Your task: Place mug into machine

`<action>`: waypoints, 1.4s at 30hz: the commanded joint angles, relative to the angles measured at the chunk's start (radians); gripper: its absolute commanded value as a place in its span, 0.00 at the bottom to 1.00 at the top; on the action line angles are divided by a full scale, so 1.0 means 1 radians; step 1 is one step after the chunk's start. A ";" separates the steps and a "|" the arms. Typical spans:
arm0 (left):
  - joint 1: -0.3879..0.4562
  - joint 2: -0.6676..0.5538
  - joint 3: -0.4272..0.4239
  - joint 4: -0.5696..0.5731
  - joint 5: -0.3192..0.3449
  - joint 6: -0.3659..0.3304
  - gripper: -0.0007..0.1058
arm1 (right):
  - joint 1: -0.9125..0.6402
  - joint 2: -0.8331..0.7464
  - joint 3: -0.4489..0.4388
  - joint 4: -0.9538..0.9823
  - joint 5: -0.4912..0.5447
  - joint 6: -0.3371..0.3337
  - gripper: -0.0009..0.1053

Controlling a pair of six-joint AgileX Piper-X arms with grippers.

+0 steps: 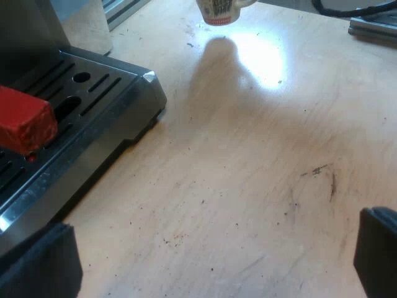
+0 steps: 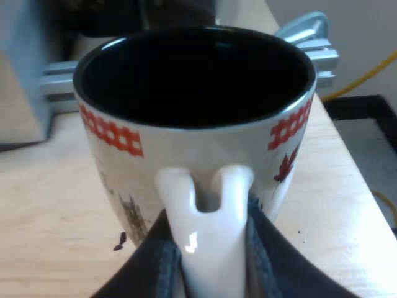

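Note:
My right gripper (image 2: 211,248) is shut on the handle of a white mug (image 2: 186,161) with a dark inside and red checks under its rim; the mug stands upright over the wooden table. In the left wrist view the same mug (image 1: 218,11) hangs far off above the table, well beyond the espresso machine's drip tray (image 1: 93,105). The red end of the holder's handle (image 1: 25,121) sticks out above that tray. My left gripper (image 1: 217,261) hovers open over bare wood beside the tray, with nothing between its fingers.
The wooden table (image 1: 248,174) stretches between the drip tray and the mug. Metal rails (image 2: 310,43) lie behind the mug, with a black cable (image 1: 347,9) and a yellow cable (image 2: 366,71) near them.

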State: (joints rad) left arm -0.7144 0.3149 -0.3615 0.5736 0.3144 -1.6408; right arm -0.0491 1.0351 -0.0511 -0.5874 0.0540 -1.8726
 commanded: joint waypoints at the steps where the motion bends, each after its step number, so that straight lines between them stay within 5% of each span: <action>1: -0.004 0.002 -0.004 -0.018 0.006 -0.008 0.86 | -0.003 -0.102 -0.008 0.034 -0.014 -0.017 0.01; 6: -0.004 0.002 -0.004 -0.018 0.003 -0.008 0.86 | -0.003 -0.334 -0.012 0.214 -0.060 -0.017 0.01; 14: -0.004 0.002 0.017 -0.048 -0.098 -0.008 0.86 | -0.003 -0.647 -0.113 0.648 -0.189 -0.017 0.01; 21: -0.004 0.002 0.113 -0.230 -0.108 -0.127 0.86 | -0.003 -0.790 -0.191 0.896 -0.288 -0.042 0.01; 28: -0.004 0.002 0.162 -0.299 -0.336 -0.150 0.86 | 0.032 -0.861 -0.230 1.026 -0.437 -0.039 0.01; 33: -0.004 0.002 0.203 -0.379 -0.372 -0.135 0.86 | 0.187 -0.861 -0.231 1.030 -0.425 -0.039 0.01; 42: -0.004 0.002 0.254 -0.499 -0.487 -0.131 0.86 | 0.482 -0.861 -0.154 0.872 -0.199 -0.001 0.01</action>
State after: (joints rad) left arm -0.7144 0.3161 -0.1070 0.1013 -0.1451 -1.7612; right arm 0.4196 0.1855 -0.1992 0.3545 -0.1664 -1.8740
